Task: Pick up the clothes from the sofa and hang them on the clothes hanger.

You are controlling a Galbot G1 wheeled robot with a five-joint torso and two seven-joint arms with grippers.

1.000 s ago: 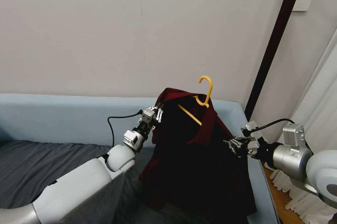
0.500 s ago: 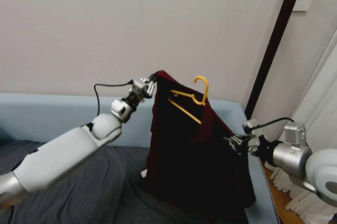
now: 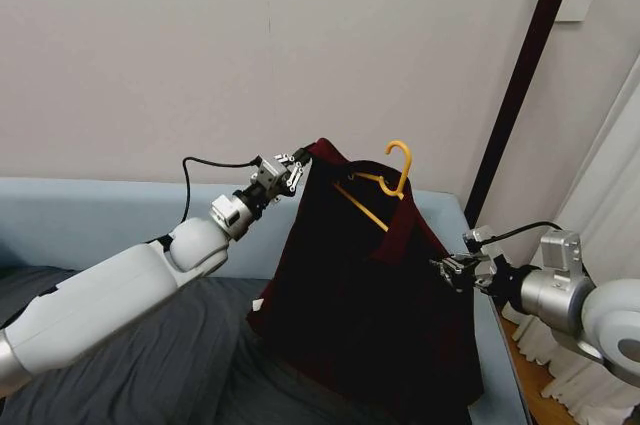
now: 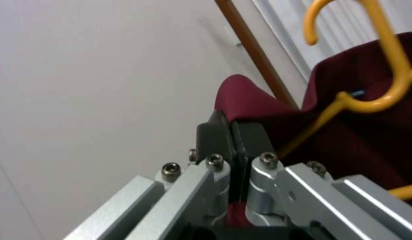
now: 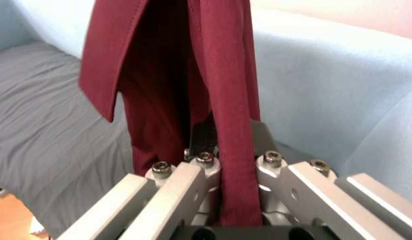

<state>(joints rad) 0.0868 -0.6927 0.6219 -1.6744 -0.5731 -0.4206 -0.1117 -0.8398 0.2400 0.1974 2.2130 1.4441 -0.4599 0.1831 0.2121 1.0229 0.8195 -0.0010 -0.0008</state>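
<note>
While aloft, shirt [image 3: 370, 295] perhaps, between grippers [image 3: 298, 166] [image 3: 446, 272].

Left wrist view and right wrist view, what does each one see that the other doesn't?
Left wrist view: the yellow hanger, a brown pole and the bare wall, with the left pincer shut on a fold of the red shirt. Right wrist view: the blue sofa and a grey blanket, with the right pincer shut on the shirt's hanging edge. Both: the red shirt pinched in a pincer.
</note>
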